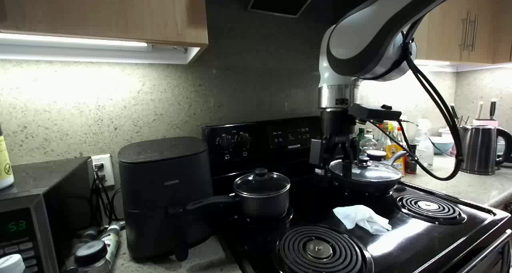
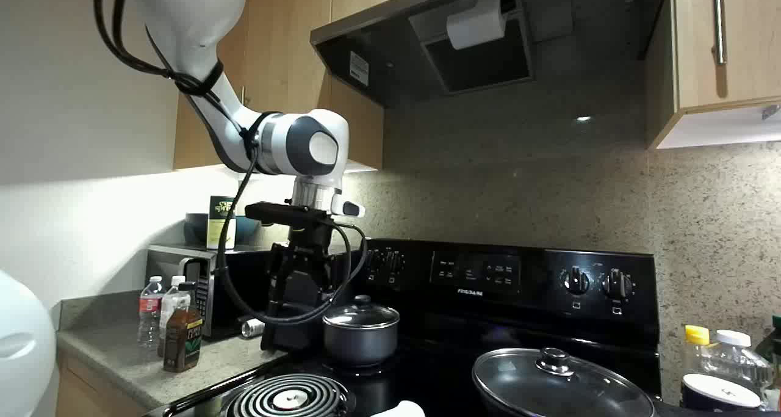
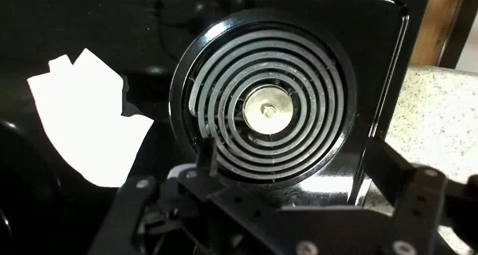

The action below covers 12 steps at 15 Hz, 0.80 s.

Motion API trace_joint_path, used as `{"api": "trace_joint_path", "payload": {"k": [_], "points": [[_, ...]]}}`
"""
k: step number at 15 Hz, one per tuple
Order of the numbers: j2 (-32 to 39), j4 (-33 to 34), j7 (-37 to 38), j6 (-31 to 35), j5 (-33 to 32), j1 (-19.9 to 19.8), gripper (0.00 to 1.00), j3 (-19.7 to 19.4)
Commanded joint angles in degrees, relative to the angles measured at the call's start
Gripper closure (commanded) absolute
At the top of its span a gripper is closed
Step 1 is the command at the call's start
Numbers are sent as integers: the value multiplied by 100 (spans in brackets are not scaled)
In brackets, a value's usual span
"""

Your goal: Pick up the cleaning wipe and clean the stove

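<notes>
The cleaning wipe [image 1: 362,219] is white and crumpled. It lies on the black stove [image 1: 404,234] between the coil burners in an exterior view. Only a small part of the wipe [image 2: 399,410] shows at the bottom edge of an exterior view. In the wrist view the wipe [image 3: 86,124] lies to the left of a coil burner [image 3: 268,109], apart from the fingers. My gripper [image 3: 297,156] is open with nothing between its fingers. The gripper [image 1: 336,161] points down above the stove and is not touching the wipe; it also shows in an exterior view [image 2: 296,301].
A lidded saucepan [image 1: 260,201] and a lidded frying pan [image 1: 370,181] stand on the rear burners. A black air fryer [image 1: 166,201] stands beside the stove. A range hood [image 2: 403,63] hangs above. Bottles [image 2: 183,331] and a microwave [image 2: 207,282] stand on the counter.
</notes>
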Motion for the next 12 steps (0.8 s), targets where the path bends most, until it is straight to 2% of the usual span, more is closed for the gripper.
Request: {"api": "trace_joint_path", "payload": {"k": [1, 7, 12], "points": [[0, 7, -6, -11, 5, -25, 0, 23], [63, 44, -33, -67, -26, -41, 0, 7], [436, 169, 147, 120, -499, -318, 0, -117]]}}
